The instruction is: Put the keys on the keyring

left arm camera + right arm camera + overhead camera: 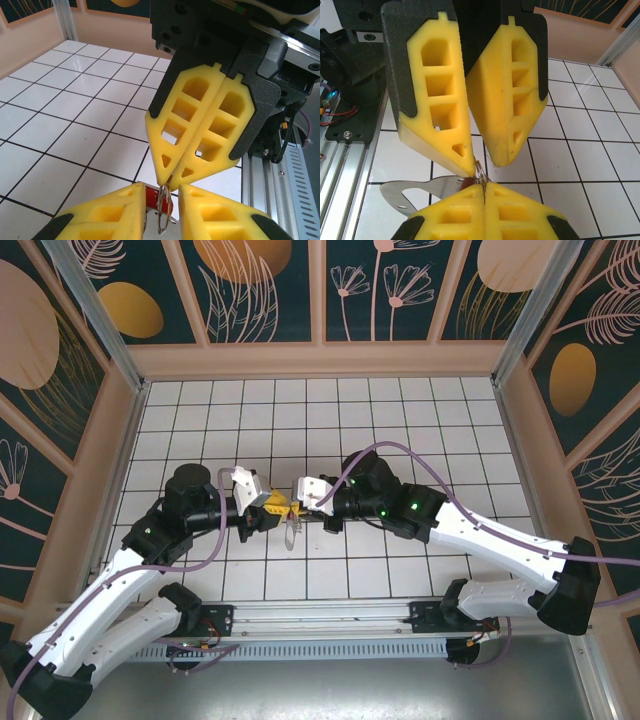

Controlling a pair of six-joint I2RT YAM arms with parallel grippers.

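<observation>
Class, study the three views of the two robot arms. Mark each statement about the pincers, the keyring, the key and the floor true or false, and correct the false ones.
1. The right pincer is shut on the keyring. True.
2. The left pincer is clamped tight shut. False: its fingers stand apart, with a gap between them.
3. The two pincers are at opposite ends of the tiled floor. False: they meet tip to tip over its middle.
4. The floor has white tiles with dark grid lines. True.
5. A silvery key shows beside the right pincer's fingers. True.
</observation>
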